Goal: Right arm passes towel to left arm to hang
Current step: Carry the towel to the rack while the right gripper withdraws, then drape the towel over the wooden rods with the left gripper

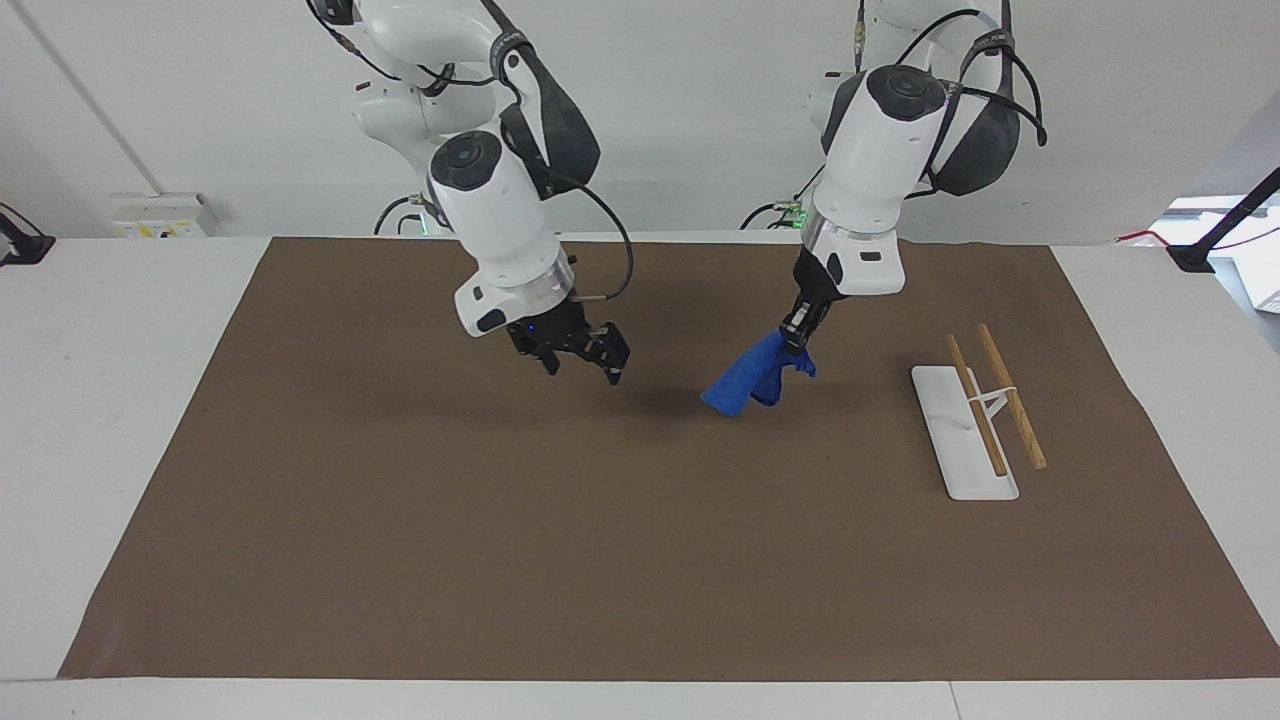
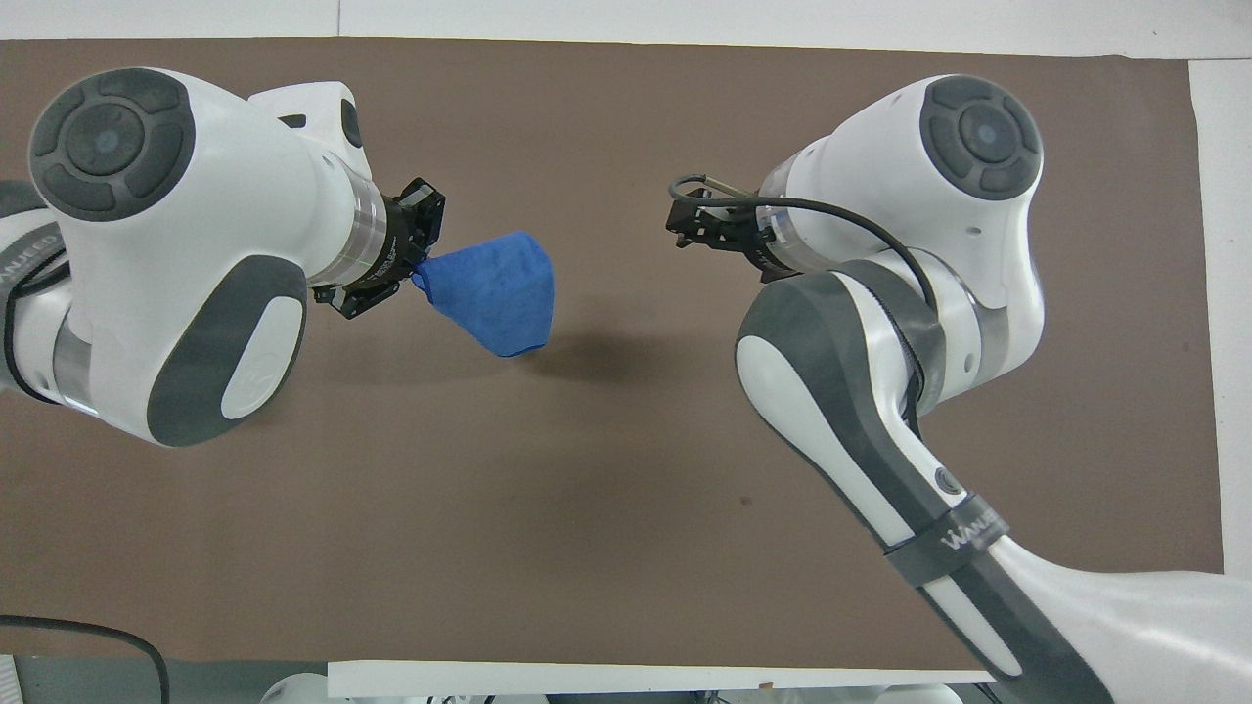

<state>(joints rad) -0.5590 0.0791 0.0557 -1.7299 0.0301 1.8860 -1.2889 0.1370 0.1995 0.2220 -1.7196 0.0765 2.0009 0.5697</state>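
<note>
Towel (image 1: 748, 378) (crumpled, soft) in left gripper (image 1: 798, 337)

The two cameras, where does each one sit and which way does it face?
Facing view: high across the table, looking at both arms' fronts; left claw holds the towel, rack alongside.
Overhead view: above the robots' end, looking steeply down on both arms' backs.
Shared: towel, left claw, right claw, brown mat.

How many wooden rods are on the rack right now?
2. Both wooden rods lie side by side across the white rack toward the left arm's end of the table. The overhead view does not show the rack.
</note>
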